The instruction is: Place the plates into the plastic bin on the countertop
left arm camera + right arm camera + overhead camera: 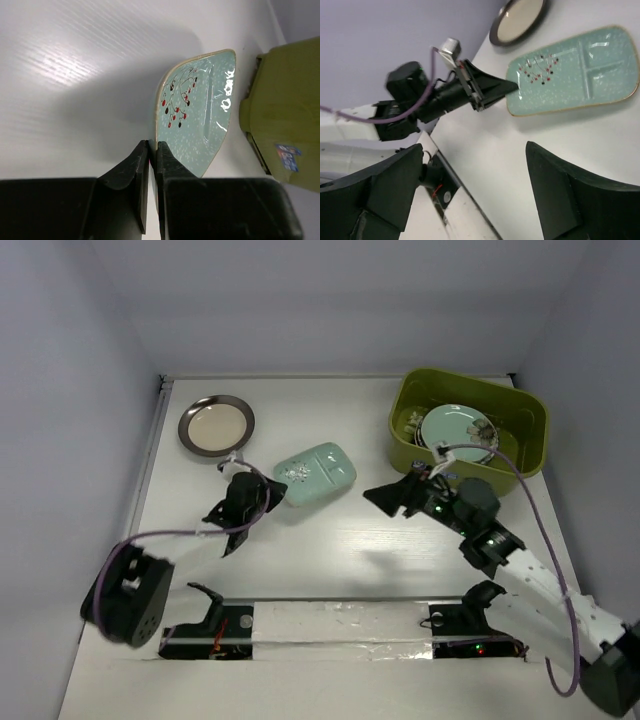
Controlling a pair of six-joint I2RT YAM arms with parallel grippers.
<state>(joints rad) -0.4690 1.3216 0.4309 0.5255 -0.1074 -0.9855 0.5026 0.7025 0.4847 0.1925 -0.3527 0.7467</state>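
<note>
Top external: plates (452, 426) are seen stacked in olive-green plastic bin (398, 418) at 1 o'clock; outstanding: metal-rimmed cream round plate (215, 426) at 11 o'clock, and central mint rectangular divided plate (315, 473), pinched by left gripper (272, 490); right gripper (392, 490) wide, empty.

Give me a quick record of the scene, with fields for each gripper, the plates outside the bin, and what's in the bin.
left gripper: shut on the rim of the mint divided plate
right gripper: open, empty, near the plastic bin
plates outside bin: mint divided plate; metal-rimmed cream plate
bin contents: mint round plate on top, others partly hidden
</note>
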